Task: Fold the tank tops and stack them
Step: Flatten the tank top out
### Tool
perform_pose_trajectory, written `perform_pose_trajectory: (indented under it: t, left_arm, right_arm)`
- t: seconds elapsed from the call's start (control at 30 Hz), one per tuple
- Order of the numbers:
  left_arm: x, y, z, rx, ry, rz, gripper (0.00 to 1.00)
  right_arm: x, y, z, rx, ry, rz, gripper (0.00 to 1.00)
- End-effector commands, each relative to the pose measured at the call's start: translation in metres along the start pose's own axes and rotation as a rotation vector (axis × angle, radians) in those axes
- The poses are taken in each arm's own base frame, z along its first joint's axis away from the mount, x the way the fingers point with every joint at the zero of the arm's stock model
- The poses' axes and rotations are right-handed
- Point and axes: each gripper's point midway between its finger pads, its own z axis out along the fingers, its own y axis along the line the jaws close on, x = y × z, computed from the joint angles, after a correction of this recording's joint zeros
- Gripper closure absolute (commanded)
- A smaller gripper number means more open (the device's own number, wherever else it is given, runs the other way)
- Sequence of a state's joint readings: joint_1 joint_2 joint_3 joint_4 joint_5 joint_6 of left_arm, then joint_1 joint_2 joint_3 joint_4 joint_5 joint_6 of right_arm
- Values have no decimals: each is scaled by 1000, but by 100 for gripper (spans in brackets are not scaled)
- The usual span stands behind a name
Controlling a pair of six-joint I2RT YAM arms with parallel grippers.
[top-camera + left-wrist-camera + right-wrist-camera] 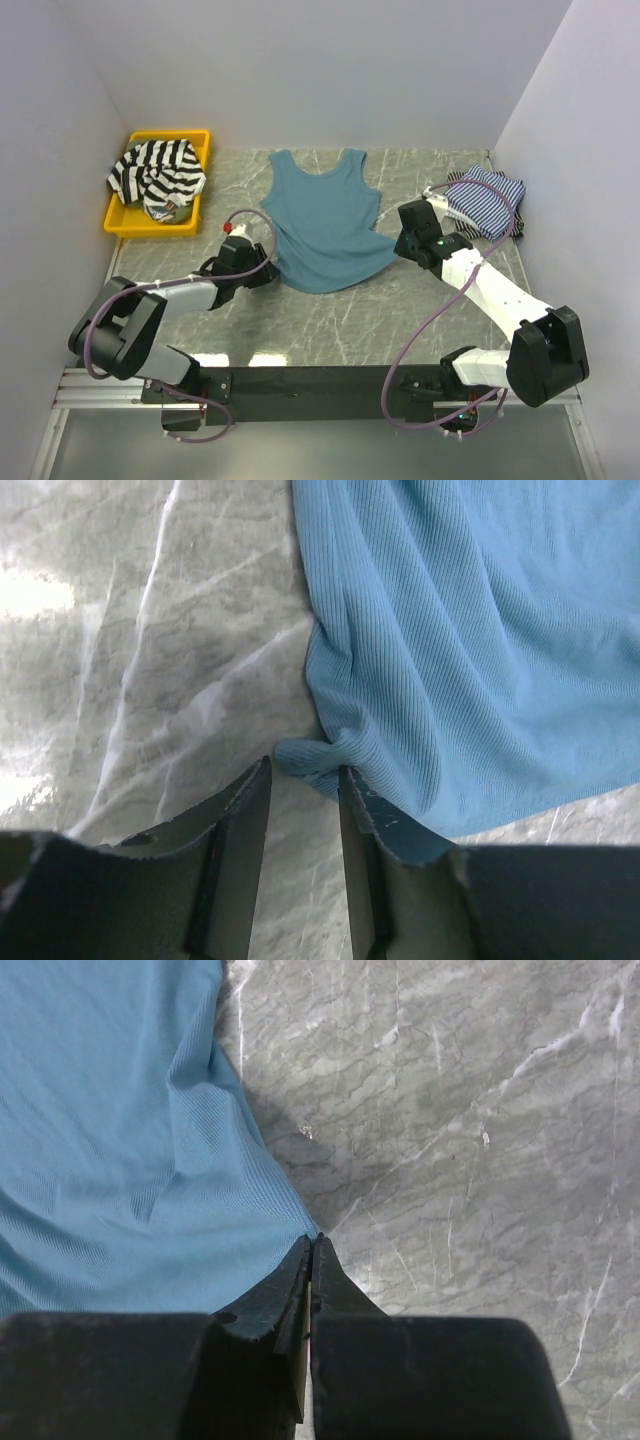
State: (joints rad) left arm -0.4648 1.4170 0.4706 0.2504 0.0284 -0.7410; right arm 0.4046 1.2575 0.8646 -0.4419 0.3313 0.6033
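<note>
**Hem pick-up on teal top: left corner not yet secured**

The plain teal-blue ribbed tank top (325,215) is lying flat, neck away from the arms, at the middle of the grey marbled tabletop (330,325). The left pincer (303,772) is standing spread at the top's near-left hem corner. A small bunched fold of cloth is sitting right at its fingertips, not clamped. The right pincer (313,1245) is showing its jaws pressed together at the near-right hem corner; whether it is nipping any cloth cannot be told. The bold black-and-white striped top (155,172) is lying crumpled in the yellow plastic tray (118,218) at far left. The thin blue-and-white striped tops (487,203) are lying at far right.

Judgement: the first fold is being prepared. To do it well, the left pincer should be pushing slightly further over the bunched fold before closing, taking both layers of the hem. Both corners should then be rising level and travelling together toward the shoulders, keeping the hem taut to avoid a skewed fold.
</note>
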Motion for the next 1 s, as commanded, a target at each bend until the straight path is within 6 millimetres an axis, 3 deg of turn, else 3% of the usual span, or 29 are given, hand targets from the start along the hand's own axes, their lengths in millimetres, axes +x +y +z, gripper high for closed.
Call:
perform_pose_trajectory:
  t: [0.0,0.43,0.53,0.63,0.67,0.83,0.93,0.97]
  left_arm:
    - [-4,1,7,-24,-2,38,61]
    - [-12,2,20,-113,10,101,72]
    - [-13,1,21,-115,14,106,79]
    - [-18,-7,17,-99,11,102,93]
    - [-22,-15,11,-74,2,97,99]
    - [-46,-51,-23,38,-53,26,99]
    - [-68,-74,-65,107,-123,-30,99]
    - [-81,-83,-87,141,-179,-44,99]
  right_arm:
    - [-24,6,-2,-11,-65,18,100]
    - [-30,6,-2,-8,-78,10,100]
    - [-29,6,-2,-9,-77,9,100]
    - [-32,5,-4,-10,-84,10,100]
    - [-33,5,-5,-10,-87,11,100]
    - [-45,6,-19,-27,-116,17,100]
    - [-58,6,-37,-47,-158,30,100]
    - [-66,5,-43,-54,-177,40,100]
